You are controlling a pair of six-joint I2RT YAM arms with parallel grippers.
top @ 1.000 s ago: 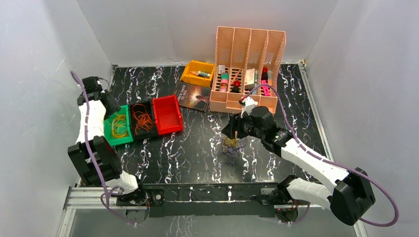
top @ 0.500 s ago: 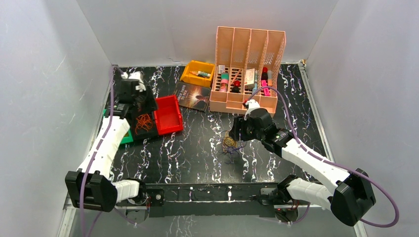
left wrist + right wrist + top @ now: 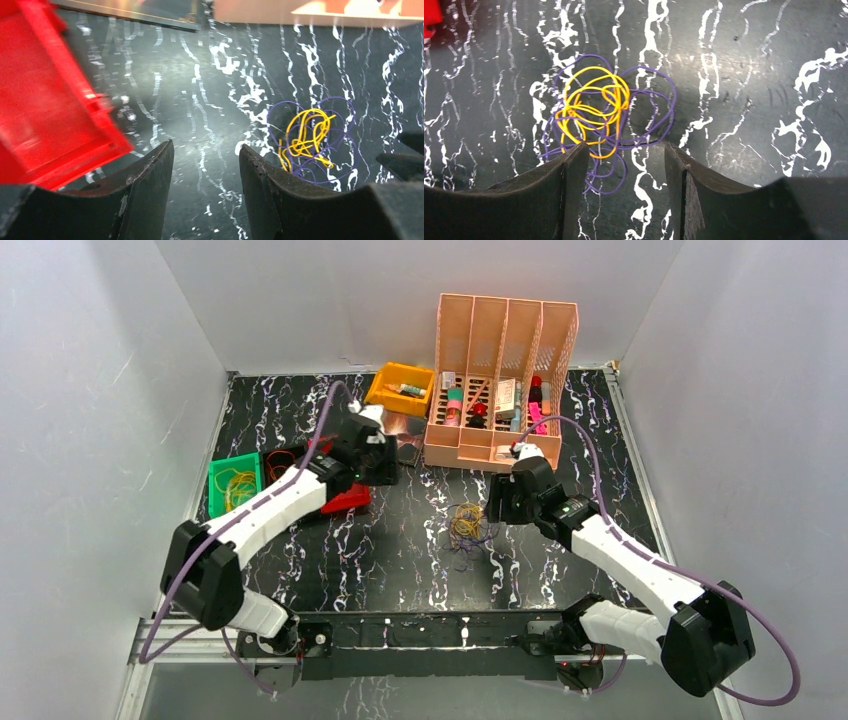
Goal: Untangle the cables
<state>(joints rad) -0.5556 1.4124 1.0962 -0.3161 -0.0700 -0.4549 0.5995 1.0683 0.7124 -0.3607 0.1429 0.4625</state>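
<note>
A tangle of thin yellow and purple cables (image 3: 465, 528) lies on the black marbled table near its middle. It shows in the right wrist view (image 3: 599, 115) and the left wrist view (image 3: 307, 135). My right gripper (image 3: 497, 502) is open and empty just right of the tangle, with its fingertips at the tangle's near edge (image 3: 626, 150). My left gripper (image 3: 387, 464) is open and empty (image 3: 205, 150), above the table between the red bin (image 3: 45, 100) and the tangle. Yellow cables lie in a green bin (image 3: 237, 487). Orange cables lie in a black bin (image 3: 278, 462), partly hidden.
The red bin (image 3: 345, 500) sits under my left arm. A yellow bin (image 3: 400, 388), a pink organizer (image 3: 500, 380) with small items and a dark book (image 3: 405, 448) stand at the back. White walls close in the table on three sides.
My left arm has swung right from the green bin, across the bins, toward the table's middle. My right gripper has drawn back a little to the right of the tangle.
</note>
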